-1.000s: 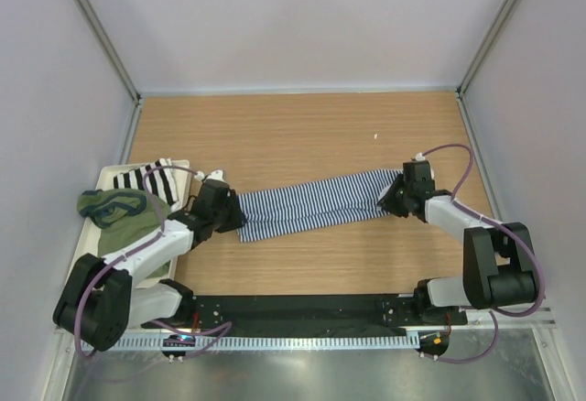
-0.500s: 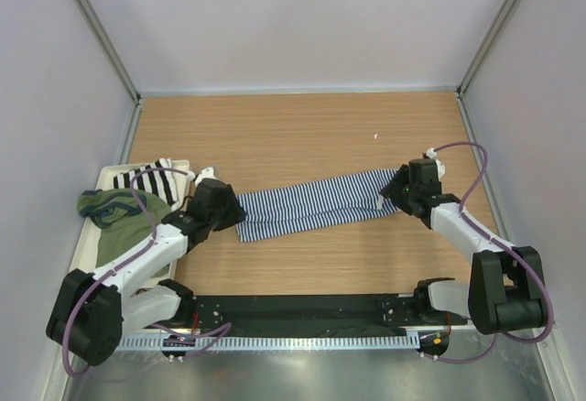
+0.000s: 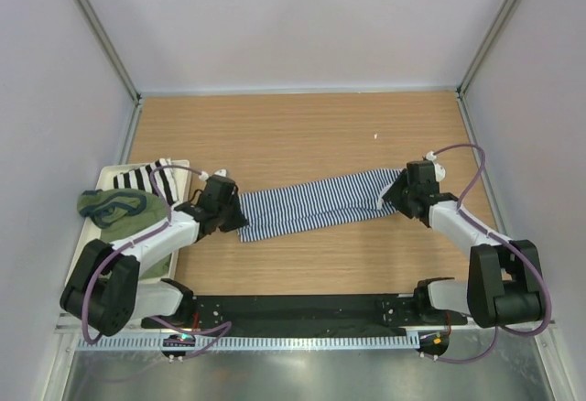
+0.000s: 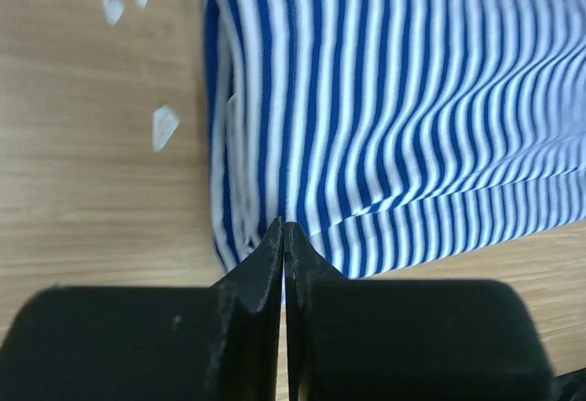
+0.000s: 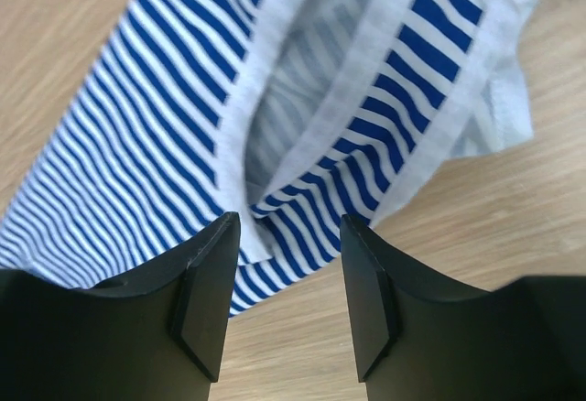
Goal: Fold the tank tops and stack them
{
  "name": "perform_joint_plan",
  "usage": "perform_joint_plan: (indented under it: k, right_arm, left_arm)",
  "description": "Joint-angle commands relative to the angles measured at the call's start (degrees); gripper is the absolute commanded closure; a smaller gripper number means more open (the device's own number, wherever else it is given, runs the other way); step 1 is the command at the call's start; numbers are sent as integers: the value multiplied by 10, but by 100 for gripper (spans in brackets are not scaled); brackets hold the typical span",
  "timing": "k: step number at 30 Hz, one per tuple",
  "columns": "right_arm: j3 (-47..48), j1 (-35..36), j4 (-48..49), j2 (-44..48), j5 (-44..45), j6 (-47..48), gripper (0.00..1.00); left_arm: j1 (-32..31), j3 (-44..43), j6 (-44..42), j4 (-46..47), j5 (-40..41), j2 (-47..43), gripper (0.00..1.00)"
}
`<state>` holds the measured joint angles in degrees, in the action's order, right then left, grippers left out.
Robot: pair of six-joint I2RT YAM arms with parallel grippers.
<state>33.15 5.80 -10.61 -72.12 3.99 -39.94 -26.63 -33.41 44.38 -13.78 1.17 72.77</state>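
The striped tank top (image 3: 316, 201) lies on the table as a long narrow strip, running slightly uphill from left to right. My left gripper (image 3: 236, 216) is at its left end. In the left wrist view its jaws (image 4: 284, 227) are shut, with the tips just over the near edge of the striped cloth (image 4: 412, 99). My right gripper (image 3: 394, 198) is at the right end. It stands open (image 5: 291, 227), and the white-trimmed strap end (image 5: 366, 81) lies just beyond its fingertips. The olive green tank top (image 3: 128, 218) lies bunched in the tray on the left.
A white tray (image 3: 179, 165) sits at the table's left edge. It also holds a cloth with broad black-and-white stripes (image 3: 137, 177). Small white flecks (image 4: 165, 126) lie on the wood beside the strip's left end. Grey walls close in three sides.
My left gripper went from part open to shut at the strip's left end, and its arm shifted. My right gripper went from nearly shut to open at the strap end.
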Motion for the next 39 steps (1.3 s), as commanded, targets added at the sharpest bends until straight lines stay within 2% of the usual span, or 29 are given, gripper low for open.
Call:
perform_joint_plan:
  k: [1,5,8,11,12,13,14,16,18,20,22,27,29,30,31,32,33,34,36,39]
  right_arm:
    - [9,-4,-34,-12,46,-24,46]
    - [-5,-10,-42,16,76,-41,41]
    - [-12,-11,-52,45,92,-51,38]
    - [-15,-11,-57,52,96,-58,38]
    - [-15,-11,-59,51,95,-60,38]
    - [-16,-11,-58,46,93,-62,38]
    - [-16,-11,-56,44,91,-65,38]
    - [-21,-13,-43,37,86,-70,39]
    - [-25,-16,-33,24,81,-73,42]
    - [-29,-21,-12,5,70,-74,52]
    - [-28,-22,2,-11,66,-75,54]
    - [-20,-26,26,-54,54,-75,58]
    - [-12,-27,36,-65,53,-74,63]
    - [-9,-29,38,-72,52,-73,67]
    - [2,-30,46,-86,52,-73,77]
    - [9,-31,49,-94,51,-73,83]
    - [17,-33,51,-102,49,-72,88]
    - [37,-36,55,-122,47,-71,90]
    - [63,-37,61,-149,41,-72,94]
    - [132,-40,82,-223,3,-74,94]
  left_arm:
    - [-2,40,2,-5,-10,-32,100]
    - [-2,52,5,-26,-24,-56,99]
    - [-2,39,2,-55,6,-69,93]
    - [-1,5,-10,-83,36,-63,82]
    - [-1,-9,-13,-91,37,-56,74]
    - [3,-36,-17,-101,35,-47,71]
    - [7,-49,-22,-121,34,-30,69]
    - [15,-78,-25,-132,39,-17,57]
    - [23,-91,-25,-132,45,3,52]
    - [33,-104,-25,-121,45,19,52]
    - [39,-115,-25,-110,45,49,52]
    - [40,-133,-31,-93,48,112,58]
    - [39,-129,-26,-83,66,128,61]
    - [39,-126,-26,-78,67,132,70]
    - [40,-125,-25,-72,67,141,77]
    - [40,-123,-24,-71,64,143,83]
    - [39,-119,-23,-70,60,145,96]
    - [38,-114,-23,-69,53,147,100]
    - [26,-101,-19,-62,37,137,100]
    - [-9,-71,2,-61,14,112,100]
